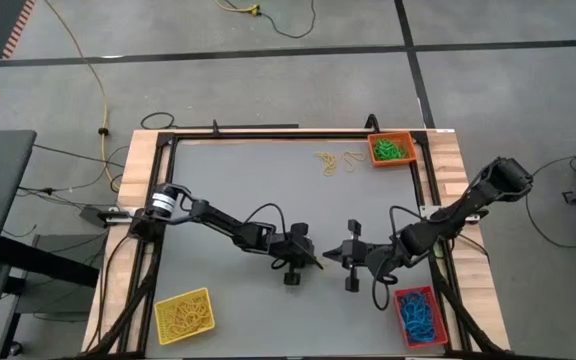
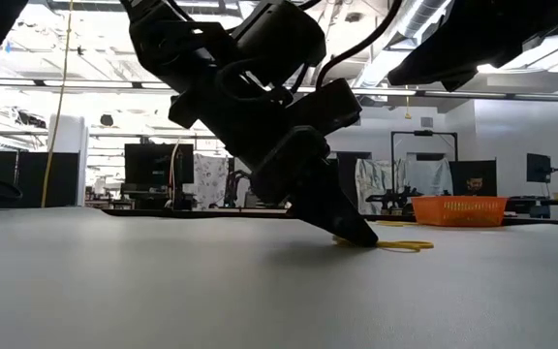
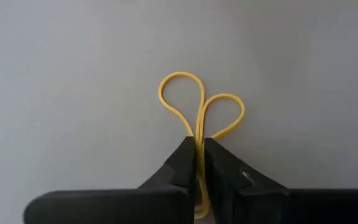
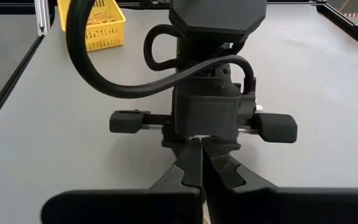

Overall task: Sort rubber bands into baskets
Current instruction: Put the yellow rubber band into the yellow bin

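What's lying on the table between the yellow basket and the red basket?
Nothing: in the high view the grey mat between the yellow basket and the red basket is bare. The two claws meet farther up the table, above that stretch.
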Available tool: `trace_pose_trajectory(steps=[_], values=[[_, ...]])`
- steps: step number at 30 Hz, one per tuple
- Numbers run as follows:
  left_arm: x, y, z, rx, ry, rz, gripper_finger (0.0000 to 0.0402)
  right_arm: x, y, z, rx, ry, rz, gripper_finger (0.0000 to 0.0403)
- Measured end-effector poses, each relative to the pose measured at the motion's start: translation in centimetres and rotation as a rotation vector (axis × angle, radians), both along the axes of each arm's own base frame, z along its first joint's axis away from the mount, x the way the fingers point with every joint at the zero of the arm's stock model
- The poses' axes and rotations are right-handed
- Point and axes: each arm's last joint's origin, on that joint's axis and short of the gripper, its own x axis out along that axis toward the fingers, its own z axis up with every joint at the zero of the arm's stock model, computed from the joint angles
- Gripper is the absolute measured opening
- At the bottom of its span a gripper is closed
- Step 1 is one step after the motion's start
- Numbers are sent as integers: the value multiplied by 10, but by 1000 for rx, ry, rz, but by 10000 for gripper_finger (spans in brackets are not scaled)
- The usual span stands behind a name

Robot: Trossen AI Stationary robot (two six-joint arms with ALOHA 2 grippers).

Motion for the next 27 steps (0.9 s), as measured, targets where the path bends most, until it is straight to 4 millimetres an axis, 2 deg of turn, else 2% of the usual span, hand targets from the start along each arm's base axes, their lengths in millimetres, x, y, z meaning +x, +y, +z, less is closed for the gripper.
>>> trace_pose_trajectory(steps=[4, 8, 13, 19, 22, 27], values=[[-1, -2, 6, 17, -9, -4, 3, -1, 2, 0, 0, 0, 8, 26], [-10, -7, 23, 57, 18, -21, 0, -2, 3, 0, -2, 2, 12, 26], [-27, -15, 63, 138, 38, -8, 0, -2, 3, -1, -6, 7, 12, 26], [-62, -34, 109, 233, 86, 13, 0, -3, 2, -3, -5, 26, 5, 27], [-85, -44, 135, 230, 91, 24, 0, -3, 2, -3, -4, 35, 0, 27], [-127, -65, 166, 191, 118, 25, 0, -3, 1, -4, -3, 35, -1, 27]])
